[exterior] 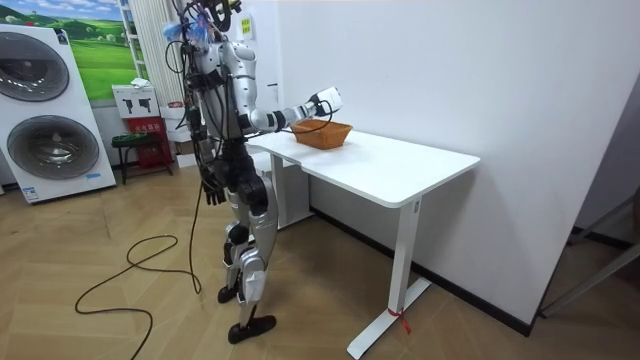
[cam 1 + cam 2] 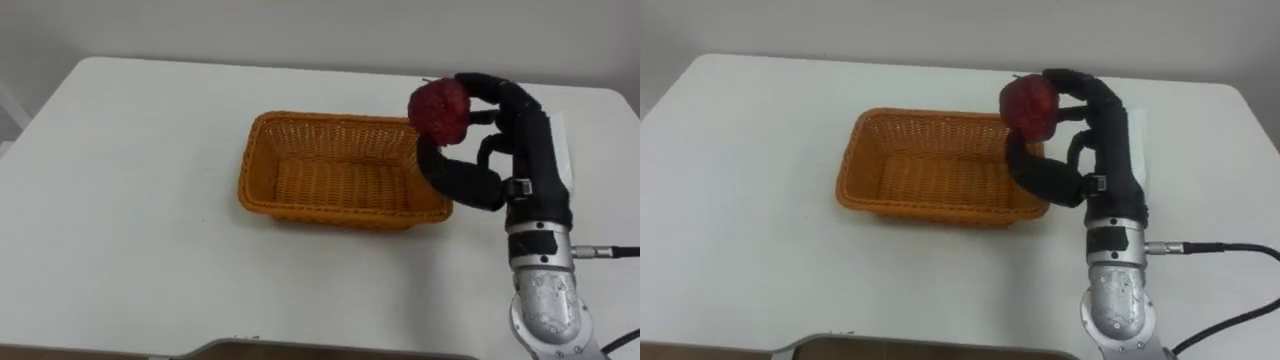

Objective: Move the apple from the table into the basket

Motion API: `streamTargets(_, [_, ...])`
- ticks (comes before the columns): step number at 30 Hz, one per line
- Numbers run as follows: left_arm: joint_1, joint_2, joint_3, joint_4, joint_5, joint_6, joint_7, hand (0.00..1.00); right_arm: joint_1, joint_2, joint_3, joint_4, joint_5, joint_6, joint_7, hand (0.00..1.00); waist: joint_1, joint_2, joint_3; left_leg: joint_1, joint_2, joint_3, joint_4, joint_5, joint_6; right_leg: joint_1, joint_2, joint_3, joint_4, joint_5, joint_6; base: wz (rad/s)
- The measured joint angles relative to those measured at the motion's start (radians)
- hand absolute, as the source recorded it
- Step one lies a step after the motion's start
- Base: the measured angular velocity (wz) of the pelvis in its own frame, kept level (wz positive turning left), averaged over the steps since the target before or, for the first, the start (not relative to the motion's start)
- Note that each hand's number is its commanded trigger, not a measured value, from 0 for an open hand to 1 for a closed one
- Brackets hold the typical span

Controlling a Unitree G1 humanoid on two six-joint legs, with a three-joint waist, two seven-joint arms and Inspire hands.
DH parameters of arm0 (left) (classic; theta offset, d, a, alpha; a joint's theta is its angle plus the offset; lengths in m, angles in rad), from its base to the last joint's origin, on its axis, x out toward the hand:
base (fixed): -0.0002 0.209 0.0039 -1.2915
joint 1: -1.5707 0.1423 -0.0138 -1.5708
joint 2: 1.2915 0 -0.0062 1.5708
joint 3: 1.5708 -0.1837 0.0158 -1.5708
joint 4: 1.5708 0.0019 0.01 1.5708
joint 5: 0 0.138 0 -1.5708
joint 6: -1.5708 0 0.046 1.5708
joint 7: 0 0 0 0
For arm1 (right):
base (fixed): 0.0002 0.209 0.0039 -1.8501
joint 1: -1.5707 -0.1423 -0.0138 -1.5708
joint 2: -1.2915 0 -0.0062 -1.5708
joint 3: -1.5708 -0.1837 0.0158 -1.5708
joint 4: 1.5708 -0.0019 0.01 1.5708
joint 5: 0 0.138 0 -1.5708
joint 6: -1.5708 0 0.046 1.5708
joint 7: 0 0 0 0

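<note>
My right hand [image 2: 520, 135] [image 2: 1100, 130] is shut on a dark red apple [image 2: 440, 108] [image 2: 1030, 105], with fingers over its top and the thumb curled beneath. It holds the apple in the air above the right end of an orange wicker basket [image 2: 340, 170] [image 2: 940, 170] that stands empty on the white table [image 2: 130, 200]. In the room view I stand at the table's long edge, my right arm [image 1: 300, 108] stretched toward the basket [image 1: 322, 133] and my left hand [image 1: 213, 188] hanging at my side.
The table [image 1: 390, 165] stands against a white wall, its top bare around the basket. A washing machine [image 1: 50, 110] and a small dark stool [image 1: 135, 150] stand behind me on the wooden floor.
</note>
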Motion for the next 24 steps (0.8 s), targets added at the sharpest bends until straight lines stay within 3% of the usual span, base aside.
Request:
streamTargets(1, [-0.002, 0.001, 0.0, 0.002, 0.0, 0.0, 0.0, 0.0, 0.0, 0.0, 0.004, 0.0, -0.001, 0.0, 0.001, 0.0, 0.0, 0.0, 0.0001, -0.001, 0.0, 0.0, -0.001, 0.0, 0.0, -0.001, 0.0, 0.0, -0.001, 0.0, 0.0, 0.0])
streamTargets(10, [-0.025, 0.009, 0.0, 0.001, 0.0, -0.007, 0.022, 0.0, 0.0, -0.007, 0.071, 0.0, -0.007, 0.0, 0.068, 0.0, 0.0, 0.011, 0.0022, -0.014, 0.0, -0.002, -0.002, 0.0, 0.0, -0.015, 0.0, -0.004, -0.001, 0.0, 0.0, 0.0])
streamTargets(24, [-0.03, 0.012, -0.001, 0.001, 0.0, -0.02, 0.025, 0.0, -0.015, -0.034, 0.069, 0.0, -0.027, 0.0, 0.077, 0.0, -0.004, 0.01, 0.0017, 0.006, 0.0, -0.001, -0.005, 0.0, 0.0, 0.001, 0.0, -0.004, -0.002, 0.0, 0.0, 0.0])
